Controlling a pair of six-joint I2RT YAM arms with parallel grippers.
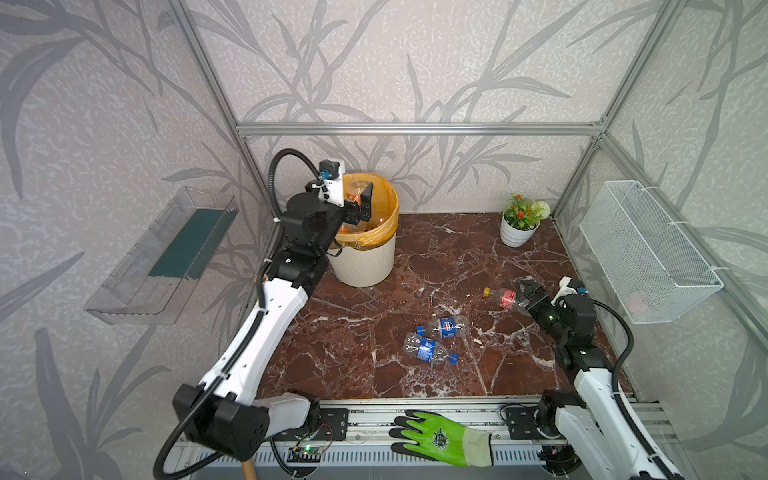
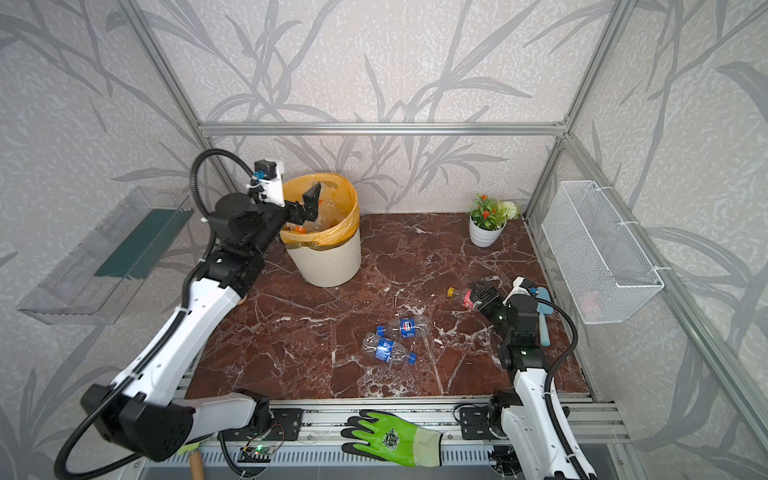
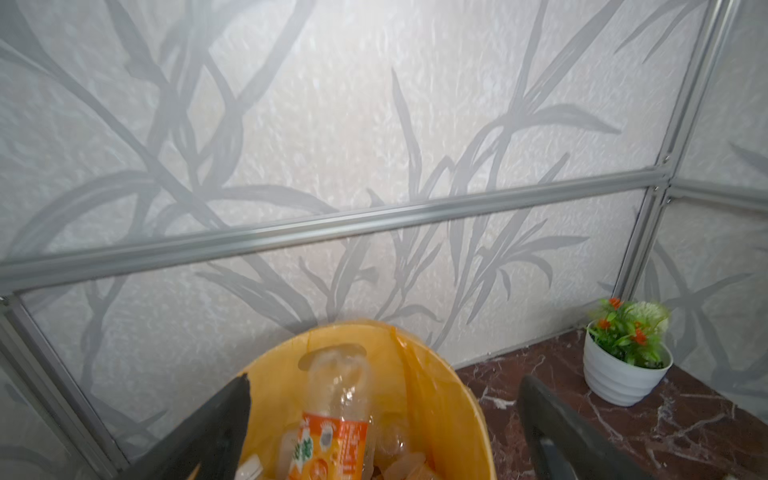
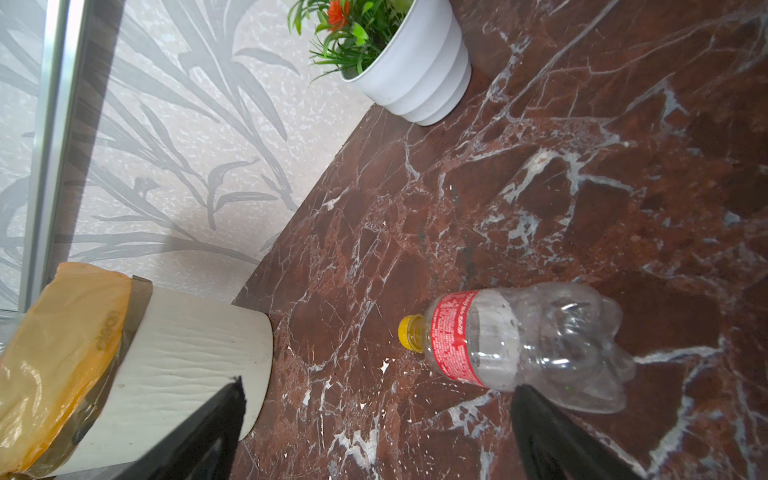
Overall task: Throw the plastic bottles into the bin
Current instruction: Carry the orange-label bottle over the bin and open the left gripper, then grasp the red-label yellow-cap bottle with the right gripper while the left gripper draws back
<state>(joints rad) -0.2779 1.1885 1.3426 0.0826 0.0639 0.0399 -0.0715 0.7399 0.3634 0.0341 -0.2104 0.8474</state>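
The bin (image 1: 365, 262) (image 2: 328, 262), cream-white with an orange-yellow liner, stands at the back left. My left gripper (image 1: 359, 203) (image 3: 385, 380) hangs open over its mouth. An orange-labelled bottle (image 3: 332, 415) sits loose between the wide jaws, inside the liner among other bottles. A red-labelled bottle with a yellow cap (image 1: 500, 298) (image 4: 519, 340) lies on the marble table. My right gripper (image 1: 524, 291) (image 4: 379, 385) is open above its base end. Two blue-labelled bottles (image 1: 449, 326) (image 1: 428, 349) lie side by side mid-table.
A white flower pot (image 1: 517, 232) stands at the back right. A white wire basket (image 1: 648, 253) hangs on the right wall and a clear shelf (image 1: 162, 253) on the left wall. A green glove (image 1: 440, 436) lies on the front rail.
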